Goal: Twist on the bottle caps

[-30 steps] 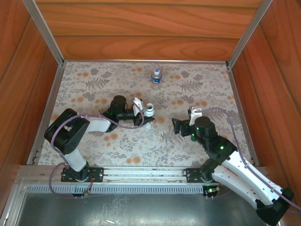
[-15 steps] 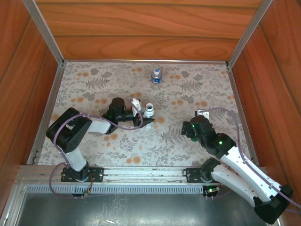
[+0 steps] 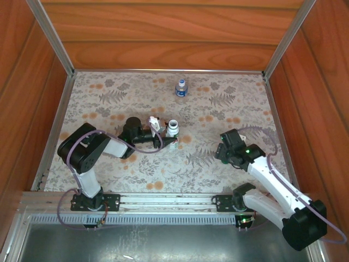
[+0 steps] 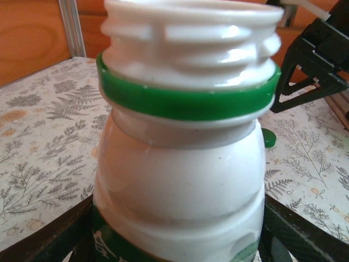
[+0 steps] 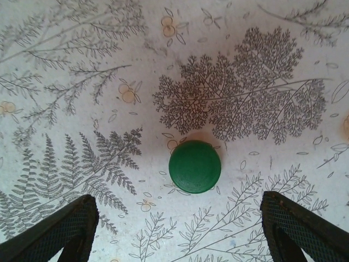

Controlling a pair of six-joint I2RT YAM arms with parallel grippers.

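Observation:
My left gripper (image 3: 167, 135) is shut on the white bottle (image 4: 180, 164), which stands upright at mid-table. Its threaded neck is bare above a green ring (image 4: 185, 101). The dark green cap (image 5: 194, 166) lies flat on the mat, top side up. My right gripper (image 5: 180, 234) hangs open above it, pointing steeply down, with the cap just ahead of the gap between its fingers (image 5: 68, 229). The same green cap (image 4: 268, 137) peeks out behind the bottle in the left wrist view. The short clear bottle (image 3: 181, 88) stands at the back centre with a blue top.
The floral mat (image 3: 109, 164) covers the table, boxed in by wooden walls and metal rails (image 3: 54, 125). The right arm (image 3: 272, 183) reaches in from the near right, and its black frame (image 4: 313, 60) shows well to the right of the white bottle.
The right arm has pulled back toward the right and turned its gripper down over the green cap. The left gripper, still holding the white bottle, has shifted slightly.

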